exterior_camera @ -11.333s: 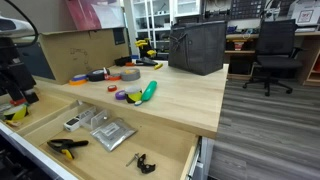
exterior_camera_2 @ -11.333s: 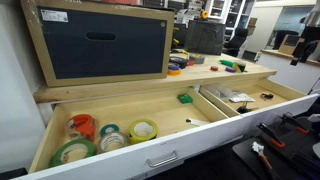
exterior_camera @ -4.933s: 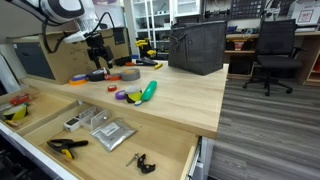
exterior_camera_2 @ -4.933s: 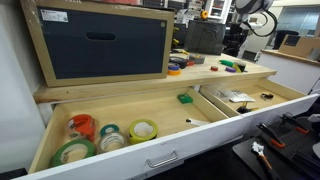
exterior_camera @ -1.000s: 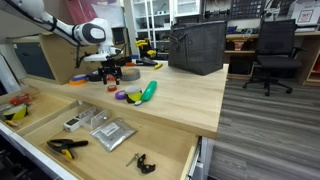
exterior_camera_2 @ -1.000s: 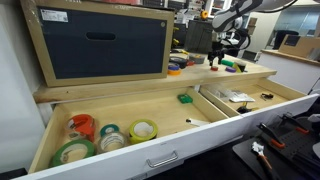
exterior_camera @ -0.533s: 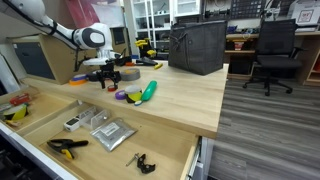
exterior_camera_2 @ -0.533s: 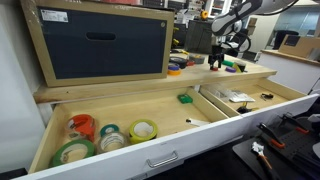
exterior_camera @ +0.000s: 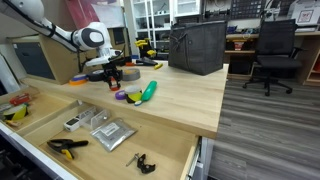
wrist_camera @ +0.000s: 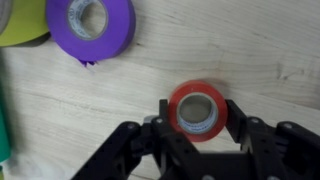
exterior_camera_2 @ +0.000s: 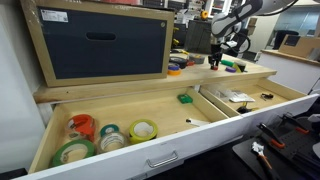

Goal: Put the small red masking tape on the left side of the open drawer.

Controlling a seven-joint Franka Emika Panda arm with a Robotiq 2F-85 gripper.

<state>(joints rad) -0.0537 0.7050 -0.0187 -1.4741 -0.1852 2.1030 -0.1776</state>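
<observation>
In the wrist view the small red masking tape (wrist_camera: 196, 92) lies flat on the pale wooden desktop. My gripper (wrist_camera: 196, 112) is shut on it, with one black finger (wrist_camera: 165, 112) pressed against each side of the ring. In an exterior view the gripper (exterior_camera: 112, 82) is low over the desktop behind the open drawer (exterior_camera: 40, 130), and the tape can be made out between its fingers. From the opposite side the gripper (exterior_camera_2: 214, 64) shows at the far end of the desk, beyond the open drawer (exterior_camera_2: 205, 118).
A purple tape roll (wrist_camera: 90, 25) lies close ahead of the gripper. A green object (exterior_camera: 148, 91), an orange roll (exterior_camera: 78, 79) and a grey roll (exterior_camera: 128, 73) are nearby. A black bag (exterior_camera: 197, 45) stands behind. Several tape rolls (exterior_camera_2: 100, 138) lie at one end of the drawer.
The jaws have closed from wide open onto the red tape. The arm has moved well across and down.
</observation>
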